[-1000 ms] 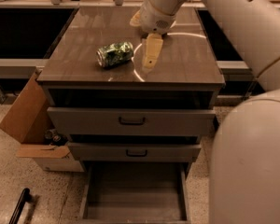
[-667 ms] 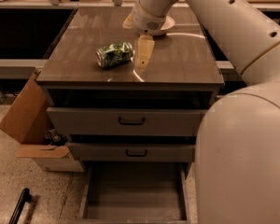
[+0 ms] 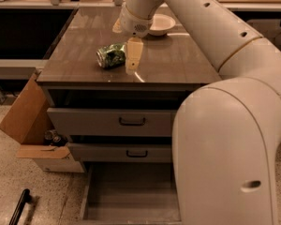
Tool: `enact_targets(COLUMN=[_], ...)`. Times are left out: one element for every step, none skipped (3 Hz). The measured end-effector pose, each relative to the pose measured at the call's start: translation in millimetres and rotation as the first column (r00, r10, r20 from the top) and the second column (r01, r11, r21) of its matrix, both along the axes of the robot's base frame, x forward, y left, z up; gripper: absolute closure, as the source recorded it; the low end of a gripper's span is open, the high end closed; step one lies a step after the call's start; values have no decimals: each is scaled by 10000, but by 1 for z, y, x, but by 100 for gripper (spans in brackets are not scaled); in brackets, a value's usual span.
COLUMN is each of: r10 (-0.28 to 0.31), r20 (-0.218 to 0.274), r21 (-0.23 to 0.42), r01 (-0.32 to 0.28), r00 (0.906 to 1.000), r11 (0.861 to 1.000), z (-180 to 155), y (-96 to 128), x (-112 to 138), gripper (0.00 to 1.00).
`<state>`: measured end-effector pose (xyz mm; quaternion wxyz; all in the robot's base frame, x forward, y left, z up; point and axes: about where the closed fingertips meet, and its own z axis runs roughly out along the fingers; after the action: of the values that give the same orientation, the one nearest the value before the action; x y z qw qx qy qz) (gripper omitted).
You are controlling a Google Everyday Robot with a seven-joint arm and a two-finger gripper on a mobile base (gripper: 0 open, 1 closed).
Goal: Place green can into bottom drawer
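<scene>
- The robot's hand (image 3: 132, 56) hangs low over the bench (image 3: 182, 64), just to the right of the green can (image 3: 111, 56) and close enough that the two look to be touching or nearly so.
- The can lies on its side near the middle of the bench top, one silver end turned toward the camera. It rests on the wood and is not lifted.
- The hand is open. Nothing shows it gripping the can.
- The step in hand appears to be the reach and line-up for the pick. The grasp itself looks not yet made.
- The bottom drawer (image 3: 131, 198) stands pulled out at floor level, well below and in front of the can, its flat floor bare. The two drawer fronts (image 3: 114, 122) above it are shut.
- A white bowl (image 3: 162, 23) sits farther back on the bench, behind the hand and out of its line to the can.
- The next move likely calls for straddling the can across its narrow, dented body, closing firmly without rolling it away, then lifting it clear of the bench edge.
- After that the can has to be carried forward past the bench front and brought down a long way into the open drawer.
- An open cardboard box (image 3: 23, 116) leans against the left side of the cabinet, clear of that path.
</scene>
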<state>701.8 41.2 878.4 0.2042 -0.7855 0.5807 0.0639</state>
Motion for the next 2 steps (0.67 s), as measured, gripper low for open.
enact_targets(r10=[96, 124], r20=[-370, -711], r21=[24, 38], r01=[-95, -122], r00=[9993, 9974], r11=[10000, 9999], z=[-10, -20], y=[8, 13], x=[3, 7], gripper=[0, 0])
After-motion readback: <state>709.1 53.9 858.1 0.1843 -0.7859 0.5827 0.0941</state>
